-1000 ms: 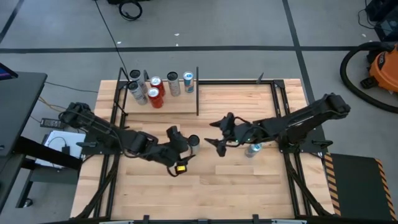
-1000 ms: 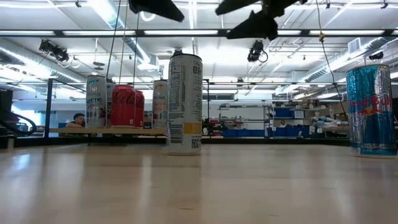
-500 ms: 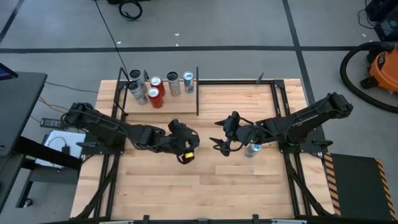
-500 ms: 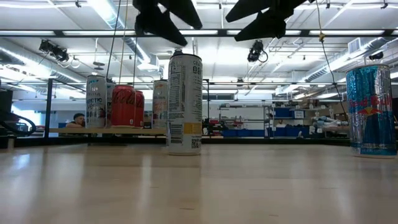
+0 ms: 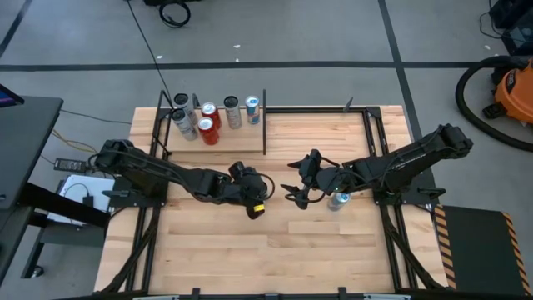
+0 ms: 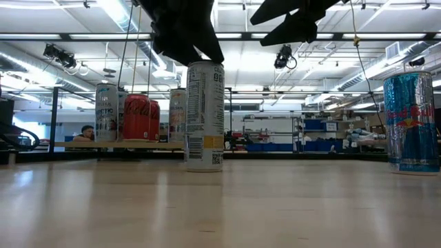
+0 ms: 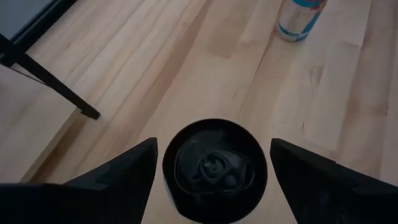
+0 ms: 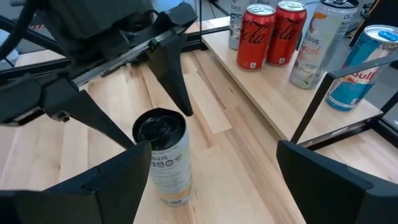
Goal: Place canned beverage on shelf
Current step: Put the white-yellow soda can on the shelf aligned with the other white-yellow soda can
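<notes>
Seen from above, the left gripper (image 5: 256, 196) hangs just past the table's centre toward six o'clock, directly over a tall black-topped can (image 6: 204, 116) that stands upright on the butcher-block tabletop (image 5: 275, 250). Its wrist camera looks straight down on the can's dark lid (image 7: 215, 169), with one dark finger (image 7: 127, 171) on each side of it and pale wood showing in the gaps (so the fingers are spread and not touching the can). In the low view the gripper's dark bulk sits just above the can's rim. The right gripper (image 5: 297, 197) hovers at about three o'clock from that can, near it but apart, fingers spread wide and empty; its own camera shows the can between its two fingertips, farther off. A blue and silver can (image 5: 338, 200) stands upright beneath the right arm, farther toward three o'clock. The shelf (image 5: 229, 140), a pale board between thin black uprights, lies at about eleven o'clock from the table's centre, at the far edge. On it stand two red cans (image 8: 266, 34) touching each other, and several pale and silver cans (image 5: 232, 112) beside them, all upright. A person (image 6: 86, 132) shows far off in the room behind the shelf.
</notes>
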Robot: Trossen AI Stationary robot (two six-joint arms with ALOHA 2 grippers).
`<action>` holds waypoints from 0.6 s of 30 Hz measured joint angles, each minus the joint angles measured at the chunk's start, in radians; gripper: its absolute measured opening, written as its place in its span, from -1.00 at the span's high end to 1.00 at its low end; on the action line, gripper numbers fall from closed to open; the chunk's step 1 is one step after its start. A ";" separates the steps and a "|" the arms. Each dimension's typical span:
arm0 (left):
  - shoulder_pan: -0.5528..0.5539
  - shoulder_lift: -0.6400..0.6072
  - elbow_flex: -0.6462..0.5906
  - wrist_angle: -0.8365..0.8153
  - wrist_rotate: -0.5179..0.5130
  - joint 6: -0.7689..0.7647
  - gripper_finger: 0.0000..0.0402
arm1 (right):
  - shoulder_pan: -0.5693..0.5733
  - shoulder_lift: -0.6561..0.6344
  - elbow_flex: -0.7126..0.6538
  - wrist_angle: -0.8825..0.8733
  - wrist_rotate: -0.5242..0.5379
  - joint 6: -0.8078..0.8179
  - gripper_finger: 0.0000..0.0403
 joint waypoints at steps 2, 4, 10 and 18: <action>0.000 0.007 0.000 -0.005 0.000 -0.004 -0.56 | 0.000 0.000 0.000 -0.001 -0.001 0.007 -0.77; 0.000 0.013 0.000 -0.025 0.005 -0.004 -0.56 | 0.001 0.000 0.000 -0.003 -0.006 0.008 -0.77; 0.000 0.033 0.000 -0.005 0.011 0.003 -0.56 | 0.002 0.001 0.000 -0.002 -0.046 0.005 -0.77; 0.007 0.043 0.000 -0.033 0.013 0.028 -0.55 | 0.002 0.001 0.000 0.000 -0.079 0.000 -0.77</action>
